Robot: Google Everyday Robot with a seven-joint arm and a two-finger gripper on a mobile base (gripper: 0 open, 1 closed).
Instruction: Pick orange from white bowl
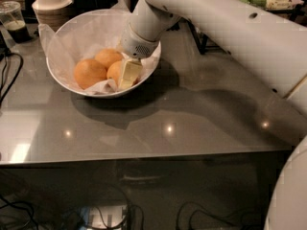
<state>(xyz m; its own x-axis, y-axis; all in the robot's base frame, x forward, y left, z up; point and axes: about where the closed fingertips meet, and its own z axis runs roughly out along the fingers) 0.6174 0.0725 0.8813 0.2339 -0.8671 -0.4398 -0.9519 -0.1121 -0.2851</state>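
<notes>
The white bowl (62, 78), lined with crinkled paper, stands at the back left of the grey table and holds three oranges. My gripper (126, 75) reaches down into the bowl from the right and is pressed against the right side of the front-right orange (115, 71). Two more oranges lie to its left (88, 73) and behind it (108, 56). I cannot make out dark marks on any of them. The gripper's cream-coloured end hides part of the front-right orange.
Stacked beige lidded bowls (50, 4) and a plastic cup with dark drink (13, 20) stand behind the bowl. Black cables (7, 75) run along the left edge. My white arm (230, 28) spans the right side above the table (168, 114).
</notes>
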